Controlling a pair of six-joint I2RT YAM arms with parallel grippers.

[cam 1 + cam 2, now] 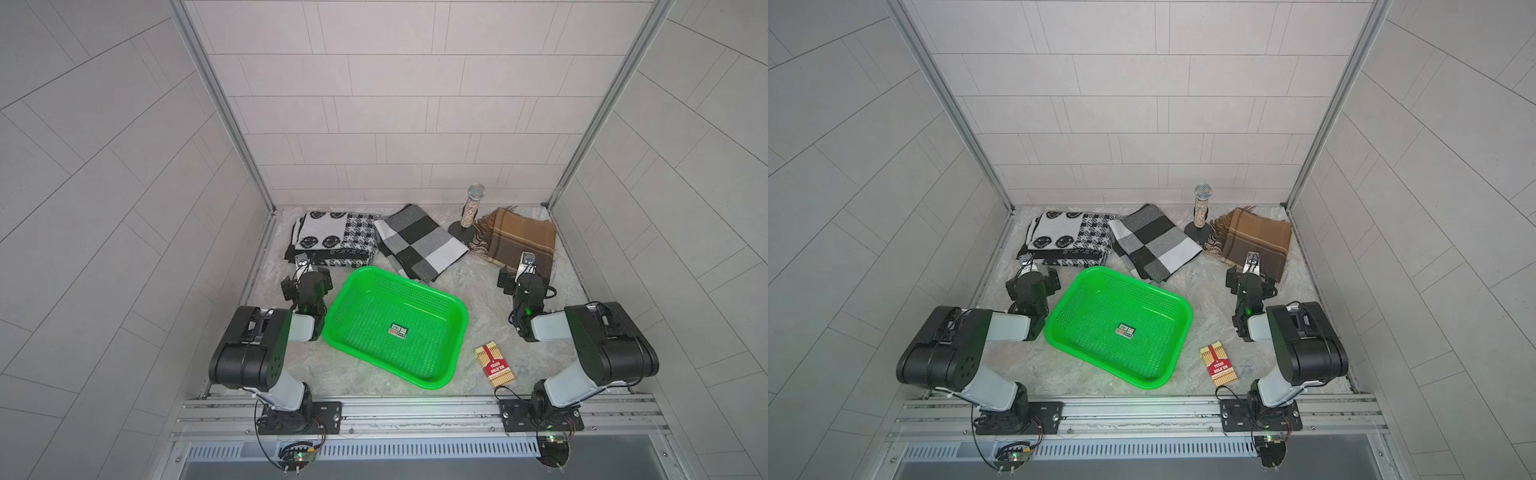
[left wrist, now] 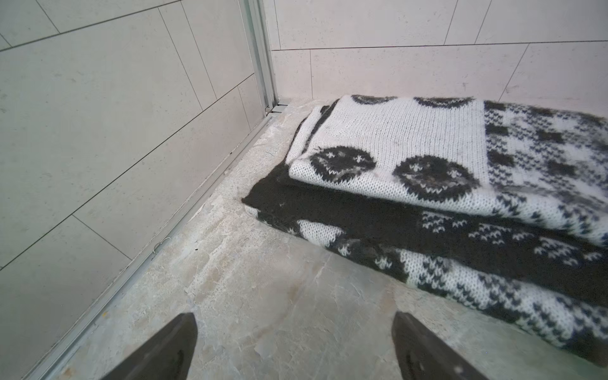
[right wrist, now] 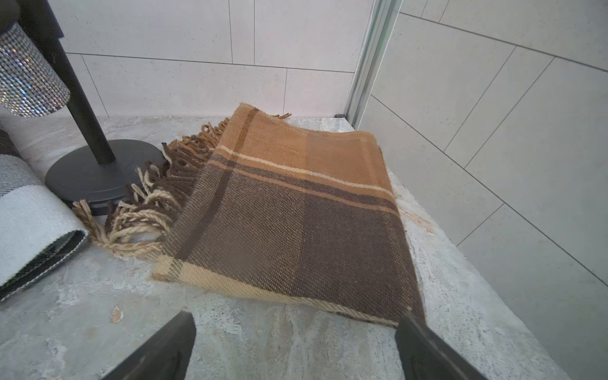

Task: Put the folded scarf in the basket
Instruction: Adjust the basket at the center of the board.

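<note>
Though partly behind left arm (image 1: 301, 326), basket (image 1: 415, 286) rim.

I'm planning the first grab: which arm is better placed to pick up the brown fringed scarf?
Right. The right gripper, open, faces the near edge of the brown scarf. The left gripper points at the smiley scarf, at the other end of the row.

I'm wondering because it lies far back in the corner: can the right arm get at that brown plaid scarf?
Probably yes. The right tool is open and points at the near edge of the brown scarf, with only bare table between. The microphone stand sits off to the side.
</note>
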